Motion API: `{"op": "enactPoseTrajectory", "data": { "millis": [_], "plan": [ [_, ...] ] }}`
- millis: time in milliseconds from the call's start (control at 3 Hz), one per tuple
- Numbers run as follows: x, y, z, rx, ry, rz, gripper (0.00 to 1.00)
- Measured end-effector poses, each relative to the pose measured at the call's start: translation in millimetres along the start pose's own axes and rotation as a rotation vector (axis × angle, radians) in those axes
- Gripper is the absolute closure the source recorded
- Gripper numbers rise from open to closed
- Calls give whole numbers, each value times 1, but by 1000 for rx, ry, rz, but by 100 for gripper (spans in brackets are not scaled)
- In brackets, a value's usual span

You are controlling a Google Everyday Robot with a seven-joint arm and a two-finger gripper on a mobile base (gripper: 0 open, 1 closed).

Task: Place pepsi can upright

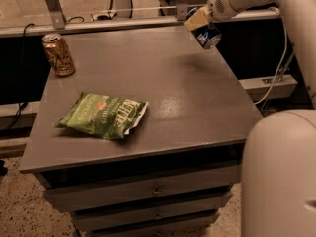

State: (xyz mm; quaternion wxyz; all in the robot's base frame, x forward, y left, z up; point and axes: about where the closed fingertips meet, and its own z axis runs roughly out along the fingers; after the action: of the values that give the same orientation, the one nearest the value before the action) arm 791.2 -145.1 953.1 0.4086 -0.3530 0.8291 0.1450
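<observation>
The pepsi can [206,35], dark blue with a silver rim, is held tilted in the air above the far right corner of the grey table [148,83]. My gripper [200,22] is shut on the can, gripping it from above and behind; its tan fingers cover the can's upper part. The can hangs clear of the tabletop, its silver end pointing down and to the right.
An orange-gold patterned can [59,54] stands upright at the far left of the table. A green chip bag [102,115] lies at the front left. The robot's white body [281,177] fills the lower right. A rail and cables run behind the table.
</observation>
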Motion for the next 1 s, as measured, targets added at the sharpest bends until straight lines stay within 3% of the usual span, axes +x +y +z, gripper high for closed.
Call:
{"op": "enactPoseTrajectory", "data": {
  "millis": [333,1000],
  "plan": [
    [1,22,-26,-125,-192,-54,100],
    [27,69,-51,-343,-533,-136,100]
  ]
}}
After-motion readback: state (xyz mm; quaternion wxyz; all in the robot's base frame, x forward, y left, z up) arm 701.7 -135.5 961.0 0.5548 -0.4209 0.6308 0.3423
